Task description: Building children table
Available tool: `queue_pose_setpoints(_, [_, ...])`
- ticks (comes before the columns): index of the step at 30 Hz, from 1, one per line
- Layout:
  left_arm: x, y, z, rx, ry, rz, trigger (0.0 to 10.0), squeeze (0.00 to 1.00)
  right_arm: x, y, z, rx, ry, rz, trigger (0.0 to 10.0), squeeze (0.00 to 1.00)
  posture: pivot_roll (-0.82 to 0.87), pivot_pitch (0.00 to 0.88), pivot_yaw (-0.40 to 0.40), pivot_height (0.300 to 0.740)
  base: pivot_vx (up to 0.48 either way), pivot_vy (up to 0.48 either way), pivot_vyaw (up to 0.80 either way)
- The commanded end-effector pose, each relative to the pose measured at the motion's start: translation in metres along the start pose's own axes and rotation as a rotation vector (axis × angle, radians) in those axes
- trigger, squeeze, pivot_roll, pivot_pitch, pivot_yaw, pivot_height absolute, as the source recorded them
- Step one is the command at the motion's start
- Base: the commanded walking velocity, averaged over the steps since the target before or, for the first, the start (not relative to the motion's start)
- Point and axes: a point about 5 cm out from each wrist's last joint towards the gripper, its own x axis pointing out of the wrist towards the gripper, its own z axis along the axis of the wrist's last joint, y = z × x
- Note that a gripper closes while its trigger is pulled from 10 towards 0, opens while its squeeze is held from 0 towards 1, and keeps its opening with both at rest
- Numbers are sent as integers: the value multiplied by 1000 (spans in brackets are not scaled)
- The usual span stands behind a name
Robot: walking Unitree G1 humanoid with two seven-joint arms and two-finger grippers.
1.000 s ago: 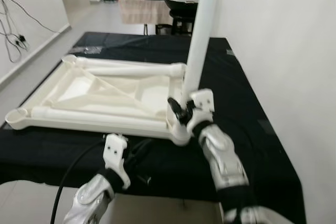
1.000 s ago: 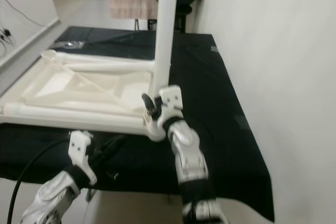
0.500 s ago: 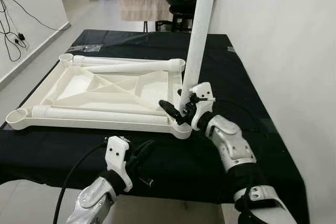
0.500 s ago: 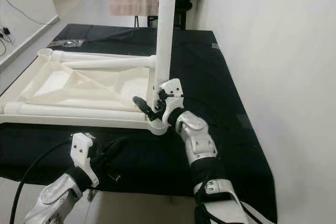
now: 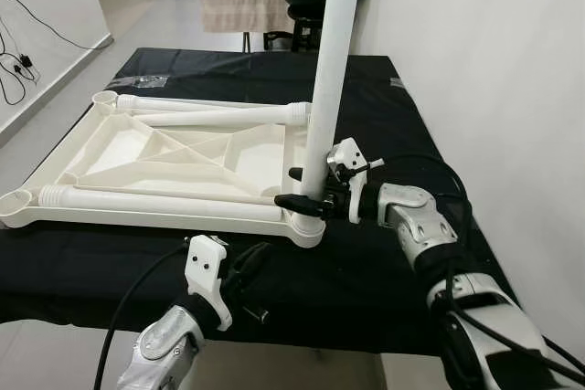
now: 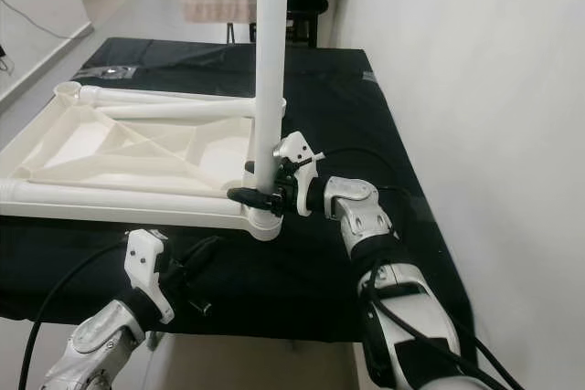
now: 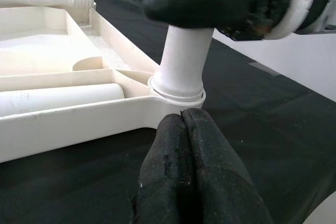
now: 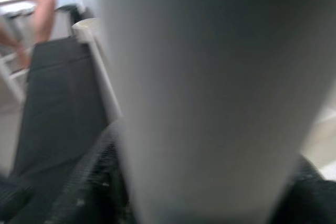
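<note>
Right claw (image 5: 306,196) clenched around upright leg (image 5: 322,89), seated in near-right corner socket of the inverted top (image 5: 174,148). Left claw (image 7: 184,145) closed, empty, idle. Recommendation: keep leg vertical; twist squarely to avoid cross-threading.

A white plastic children's tabletop (image 5: 174,154) lies upside down, ribs up, on black cloth. One white tube leg (image 5: 325,70) stands upright in its near right corner socket; three more legs (image 5: 219,117) lie inside the frame.

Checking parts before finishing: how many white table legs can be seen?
4: one upright leg in the near right corner socket, held by the right gripper; three lying in the tabletop, two far legs, one near leg.
</note>
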Motion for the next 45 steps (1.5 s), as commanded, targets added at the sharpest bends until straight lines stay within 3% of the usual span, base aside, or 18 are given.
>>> queue_pose_setpoints(1, [-1,-2,-3,2,7,4,10000,0,3,-2,2,2,0,-23,0,0,109,6,-85,740,0,0,0])
queue_pose_setpoints(10, [-3,-1,-2,-4,4,3,10000,0,-25,-8,-17,38,2,-39,0,0,95,22,-77,740,0,0,0])
queue_pose_setpoints(13, [-4,-1,-1,-3,2,5,10000,0,-33,-7,-32,50,45,-132,0,0,88,32,-83,740,0,0,0])
queue_pose_setpoints(14, [-7,0,0,-1,2,9,10000,0,-41,-11,-57,89,124,-649,0,0,83,40,-83,740,0,0,0])
queue_pose_setpoints(15, [-7,0,0,-1,2,9,10000,0,-41,-11,-57,89,124,-649,0,0,83,40,-83,740,0,0,0])
queue_pose_setpoints(16, [-8,1,1,-3,2,10,10000,0,-37,14,-66,142,105,-737,0,0,77,60,-70,740,0,0,0])
queue_pose_setpoints(17, [-8,1,1,-3,2,10,10000,0,-37,14,-66,142,105,-737,0,0,77,60,-70,740,0,0,0])
queue_pose_setpoints(18, [-9,2,1,-4,4,9,10000,0,-38,33,-66,158,83,-822,0,0,59,60,-53,740,0,0,0])
queue_pose_setpoints(21, [-9,4,1,-8,9,5,10000,0,-34,50,-52,127,26,-805,0,0,38,45,-38,740,0,0,0])
queue_pose_setpoints(26, [-7,4,1,0,10,7,10000,0,-21,40,-52,111,55,-764,0,0,69,39,-51,740,0,0,0])
queue_pose_setpoints(27, [-7,4,1,2,6,16,10000,0,-17,39,-50,112,49,-746,10000,0,71,40,-53,740,0,0,0])
queue_pose_setpoints(31, [-7,5,1,3,4,23,10000,0,-15,38,-48,115,42,-735,10000,0,73,39,-53,740,0,0,0])
queue_pose_setpoints(32, [-7,5,1,2,5,20,10000,0,-8,36,-41,110,18,-654,10000,1000,67,37,-47,740,0,0,0])
queue_pose_setpoints(38, [-5,4,1,-5,9,7,10000,0,0,29,0,34,-89,-443,10000,1000,67,33,-49,740,0,0,0])
queue_pose_setpoints(39, [-5,3,1,-6,8,6,10000,0,0,27,9,2,-109,-349,10000,0,70,29,-52,740,0,0,0])
queue_pose_setpoints(40, [-5,3,1,-6,8,6,10000,0,0,27,9,2,-109,-349,10000,0,70,29,-52,740,0,0,0])
queue_pose_setpoints(42, [-4,3,1,-8,7,7,10000,0,1,19,18,-46,-97,-123,10000,0,75,26,-55,740,0,0,0])
queue_pose_setpoints(45, [-4,3,0,-8,7,7,10000,0,3,16,18,-67,-71,-51,10000,0,81,24,-57,740,0,0,0])
